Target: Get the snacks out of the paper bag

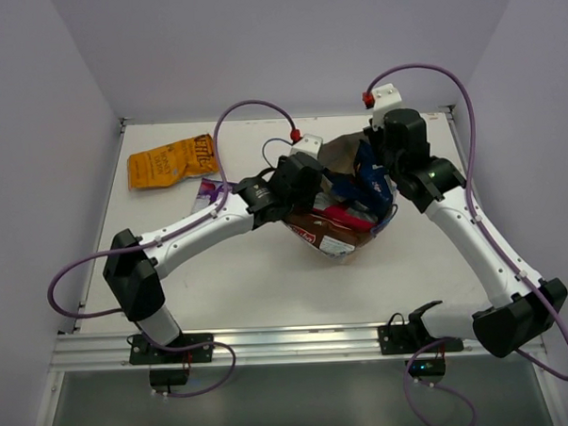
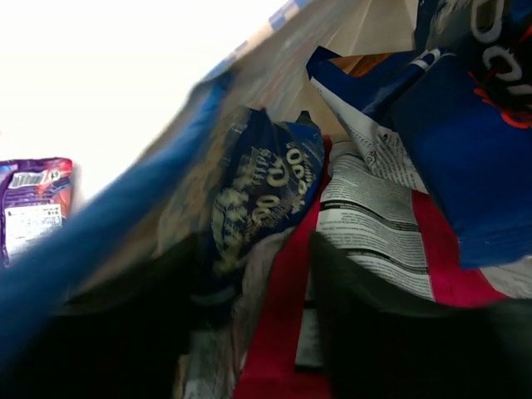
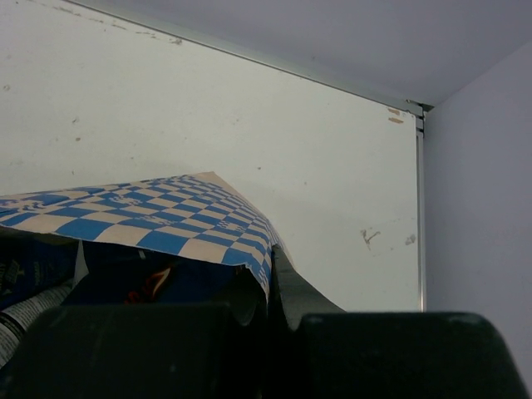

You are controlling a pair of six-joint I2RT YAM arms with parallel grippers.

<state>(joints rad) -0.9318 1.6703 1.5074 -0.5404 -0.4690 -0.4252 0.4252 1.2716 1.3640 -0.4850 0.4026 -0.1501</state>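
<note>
The paper bag (image 1: 342,152) stands upright mid-table, its mouth open upward. Inside show dark blue packets (image 1: 368,174), a red-magenta packet (image 1: 346,217) and a brown-and-white chip bag (image 1: 325,237). My left gripper (image 1: 311,189) is open inside the mouth; in the left wrist view (image 2: 258,249) its fingers straddle a dark blue packet (image 2: 264,193) and the red packet (image 2: 278,332). My right gripper (image 1: 376,164) is shut on the bag's blue-white checkered edge (image 3: 208,220), holding it up. An orange packet (image 1: 171,161) and a small purple packet (image 1: 209,189) lie on the table.
The table's back wall and right rail (image 3: 418,208) are close behind the right gripper. The left arm (image 1: 200,226) stretches across the table's middle left. The purple packet also shows at the left of the left wrist view (image 2: 33,199).
</note>
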